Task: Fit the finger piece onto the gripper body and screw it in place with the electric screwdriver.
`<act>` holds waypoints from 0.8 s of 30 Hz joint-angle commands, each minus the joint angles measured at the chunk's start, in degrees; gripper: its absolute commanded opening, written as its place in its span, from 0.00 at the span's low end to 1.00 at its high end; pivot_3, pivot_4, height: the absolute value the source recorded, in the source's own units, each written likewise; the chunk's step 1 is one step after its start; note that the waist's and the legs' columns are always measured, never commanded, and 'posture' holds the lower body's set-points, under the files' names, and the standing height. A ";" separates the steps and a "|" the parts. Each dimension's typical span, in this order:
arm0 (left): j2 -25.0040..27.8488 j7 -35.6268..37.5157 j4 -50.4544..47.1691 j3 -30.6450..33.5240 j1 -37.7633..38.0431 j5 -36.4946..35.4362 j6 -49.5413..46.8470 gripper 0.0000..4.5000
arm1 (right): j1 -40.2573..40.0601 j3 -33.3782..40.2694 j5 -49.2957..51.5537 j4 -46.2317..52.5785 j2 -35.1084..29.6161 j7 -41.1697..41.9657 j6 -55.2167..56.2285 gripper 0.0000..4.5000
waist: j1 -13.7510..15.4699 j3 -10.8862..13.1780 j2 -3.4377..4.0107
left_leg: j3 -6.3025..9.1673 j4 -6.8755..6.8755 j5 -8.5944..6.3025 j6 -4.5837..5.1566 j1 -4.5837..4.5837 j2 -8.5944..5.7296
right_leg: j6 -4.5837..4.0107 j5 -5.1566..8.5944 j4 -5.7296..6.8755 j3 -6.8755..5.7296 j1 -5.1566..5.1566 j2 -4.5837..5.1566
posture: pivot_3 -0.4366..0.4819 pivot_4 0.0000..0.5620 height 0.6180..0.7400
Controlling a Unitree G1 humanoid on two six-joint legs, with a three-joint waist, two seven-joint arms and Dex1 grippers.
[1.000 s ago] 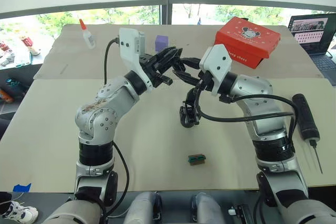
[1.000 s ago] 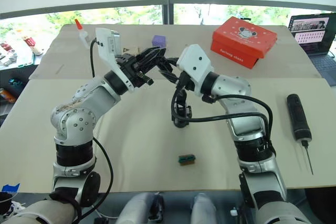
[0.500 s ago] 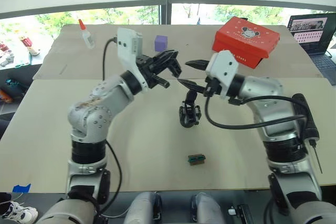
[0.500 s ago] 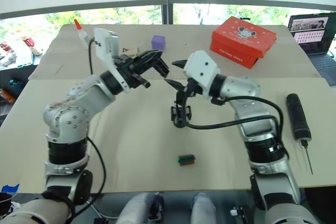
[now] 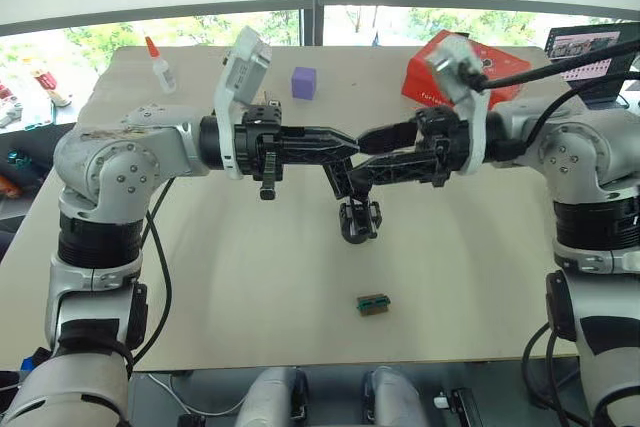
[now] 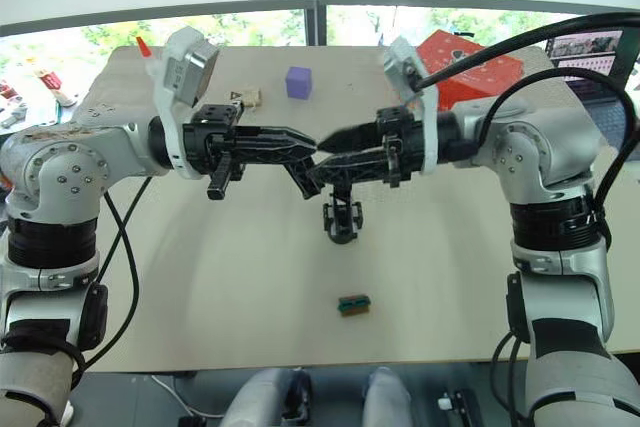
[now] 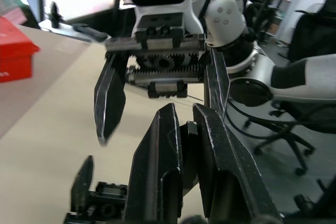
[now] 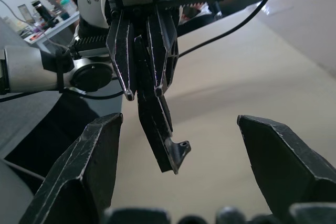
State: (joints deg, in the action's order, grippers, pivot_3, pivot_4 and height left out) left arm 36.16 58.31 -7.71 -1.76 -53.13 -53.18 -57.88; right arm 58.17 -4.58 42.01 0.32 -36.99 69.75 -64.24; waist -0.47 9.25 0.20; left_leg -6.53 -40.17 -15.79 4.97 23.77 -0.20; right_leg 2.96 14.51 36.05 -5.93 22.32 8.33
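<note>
My left gripper (image 5: pixel 347 146) is held level above the table, pointing right. It is shut on the finger piece (image 8: pixel 157 124), a small black wedge hanging down from its fingertips. My right gripper (image 5: pixel 362 159) points left straight at it, open, with one finger on each side of the wedge and apart from it. The gripper body (image 5: pixel 358 219) stands upright on the table just below the two gripper tips, and also shows in the left wrist view (image 7: pixel 94 203). The electric screwdriver is hidden behind my right arm.
A small green-and-brown block (image 5: pixel 374 303) lies near the front of the table. At the back are a purple cube (image 5: pixel 305 82), a glue bottle (image 5: pixel 160 64), a red box (image 5: pixel 440 72) and a laptop (image 5: pixel 590 47).
Both arms have swung up and turned level, so the grippers now face each other tip to tip. The left still holds the finger piece. The right gripper stays open.
</note>
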 commanded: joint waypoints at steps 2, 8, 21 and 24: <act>-0.24 2.13 1.52 -0.10 -2.87 1.17 0.74 0.00 | 2.30 0.22 1.69 1.80 2.08 -1.43 -0.92 0.74 | -0.08 0.00 0.00 | 0.00 -0.02 0.00 0.00 0.00 0.02 | 0.00 0.00 0.05 0.00 0.02 -0.01 | 0.48 0.27 1.00; -0.45 2.61 1.90 0.64 -2.60 1.99 1.03 0.00 | 0.85 1.03 1.29 4.17 3.06 -2.88 1.22 0.38 | -0.03 0.00 0.00 | 0.00 -0.02 0.00 0.00 0.00 0.01 | 0.00 0.00 0.04 0.00 0.03 0.00 | 0.48 0.27 1.00; -0.48 4.22 2.34 0.29 -2.33 4.25 1.95 0.00 | -0.63 -2.12 -1.62 4.87 1.28 0.74 7.91 0.38 | -0.10 0.00 0.00 | 0.00 -0.03 0.00 0.00 0.00 0.01 | 0.00 0.00 0.05 0.01 0.03 0.00 | 0.48 0.27 1.00; -0.97 3.89 2.72 0.89 -2.65 3.96 1.43 0.00 | -0.59 -2.50 -1.99 4.75 1.22 1.27 8.68 0.20 | -0.07 0.00 0.00 | 0.00 -0.03 0.00 0.00 0.00 0.02 | 0.00 0.00 0.05 0.01 0.03 0.00 | 0.48 0.27 1.00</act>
State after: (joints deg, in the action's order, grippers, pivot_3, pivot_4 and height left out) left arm 35.42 62.18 -4.47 -2.22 -54.59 -49.15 -57.44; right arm 57.41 -7.50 39.46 3.42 -35.27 70.04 -57.19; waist -0.54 9.26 0.20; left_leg -6.53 -40.20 -15.79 4.97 23.77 -0.18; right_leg 2.96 14.51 36.10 -5.93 22.35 8.33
